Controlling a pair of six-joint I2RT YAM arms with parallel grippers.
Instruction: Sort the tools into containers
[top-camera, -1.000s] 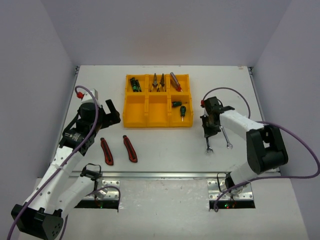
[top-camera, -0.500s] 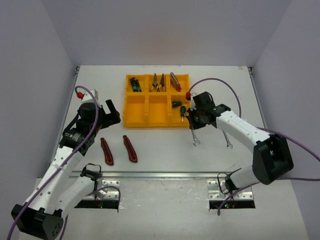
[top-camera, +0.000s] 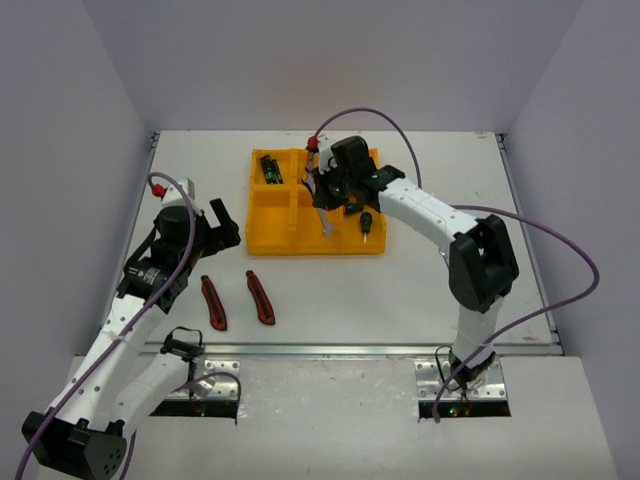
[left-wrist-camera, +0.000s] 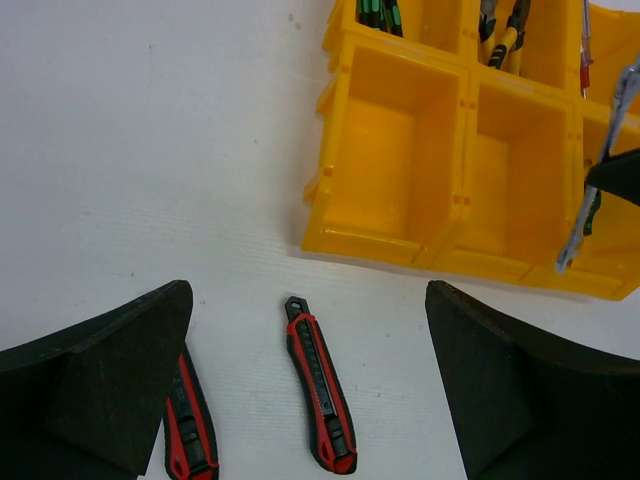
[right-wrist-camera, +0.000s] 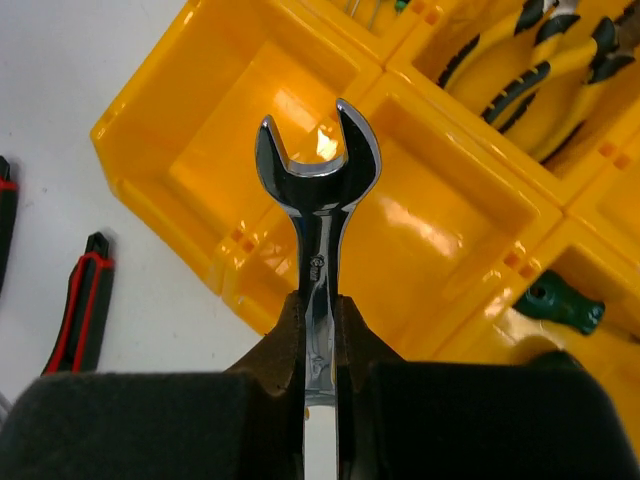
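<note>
Now, right gripper: clenched tight on the silver wrench, pinching its flat shaft between both fingers.
Wrench spot: the wrench hangs in the air over the near middle box of the tray, with its forked end pointing down at that box.
Tray: bright yellow, with 6 square boxes in 2 rows of 3. It sits on the far middle part of the white table.
Left gripper: wide open and holding nothing. It hovers over the table, just left of the tray.
Knives: 2 red and black knives lie side by side on the table, nearer than the tray's left end. They do not touch each other.
Pliers: yellow handles, lying in the far middle box.
Dark green drivers: lying in the far left box.
Screwdriver: green handle, lying in the near right box.
</note>
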